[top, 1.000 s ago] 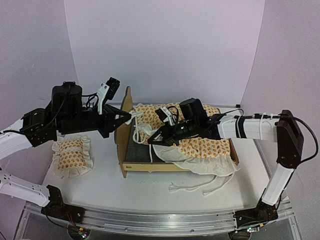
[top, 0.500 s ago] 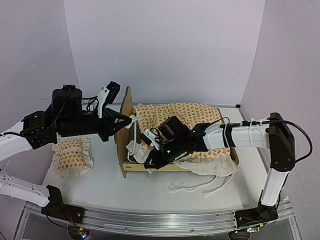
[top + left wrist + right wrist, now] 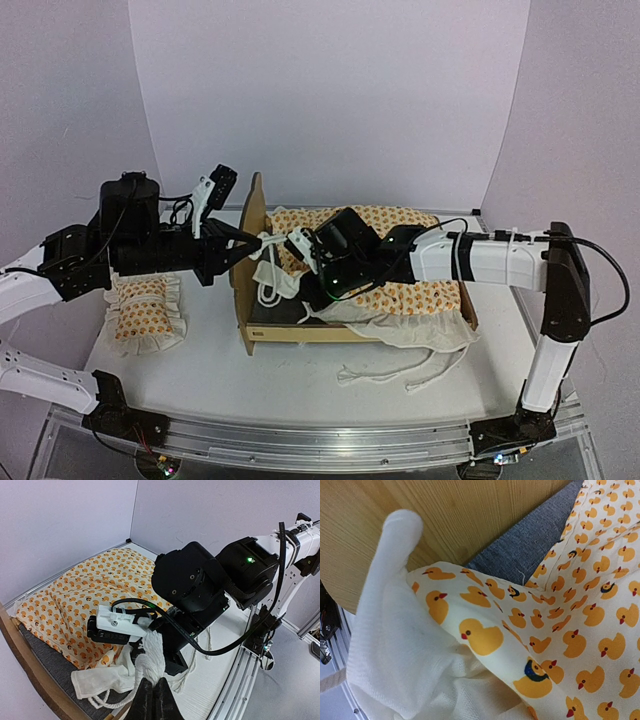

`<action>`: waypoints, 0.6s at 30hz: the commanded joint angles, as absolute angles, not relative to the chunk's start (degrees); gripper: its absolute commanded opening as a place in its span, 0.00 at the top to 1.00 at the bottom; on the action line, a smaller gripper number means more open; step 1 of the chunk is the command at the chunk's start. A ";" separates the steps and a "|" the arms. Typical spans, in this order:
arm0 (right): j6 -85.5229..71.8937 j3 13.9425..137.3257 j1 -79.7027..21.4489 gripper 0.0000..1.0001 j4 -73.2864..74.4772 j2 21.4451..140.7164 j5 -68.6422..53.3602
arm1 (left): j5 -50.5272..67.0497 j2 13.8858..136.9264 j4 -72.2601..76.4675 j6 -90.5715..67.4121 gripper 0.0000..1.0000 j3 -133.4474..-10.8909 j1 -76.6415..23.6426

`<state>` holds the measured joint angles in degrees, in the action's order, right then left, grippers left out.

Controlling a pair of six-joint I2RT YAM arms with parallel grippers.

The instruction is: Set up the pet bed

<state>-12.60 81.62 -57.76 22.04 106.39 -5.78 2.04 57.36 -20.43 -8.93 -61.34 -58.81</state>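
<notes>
surface point(image 3: 300, 372): we see the pet bed point(image 3: 247, 228) standing mid-surface, headboard toward the left arm | duck-print cover point(image 3: 405, 292): draped over its footboard end, grey base bare by the headboard | pillow point(image 3: 145, 315): left of the bed, apart | right hand point(image 3: 308, 296): closed at the cover's white edge | left hand point(image 3: 152, 690): pinching a white tie point(image 3: 151, 652)

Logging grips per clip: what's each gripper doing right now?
Left gripper: shut on a white tie.
Right gripper: shut, seemingly on the duck-print cover; jaws hidden by cloth.
</notes>
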 commanded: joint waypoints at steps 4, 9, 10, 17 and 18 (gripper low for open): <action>-11.08 84.52 -57.95 1.00 21.40 108.37 -11.55 | 2.94 55.26 -17.42 -9.23 1.00 -60.66 -58.62; -12.02 81.62 -58.72 1.00 18.82 109.58 -14.69 | 2.58 54.85 -17.44 -9.31 1.00 -60.09 -58.62; -12.12 81.63 -58.71 1.00 18.81 109.88 -14.83 | 2.70 54.92 -17.34 -9.38 1.00 -59.97 -58.62; -11.57 88.74 -58.79 0.96 31.18 112.41 -12.01 | 4.98 54.70 -17.37 -10.10 1.00 -58.78 -58.62; -11.49 89.72 -58.85 0.93 33.44 112.75 -13.32 | 5.35 54.56 -17.37 -10.25 1.00 -58.69 -58.62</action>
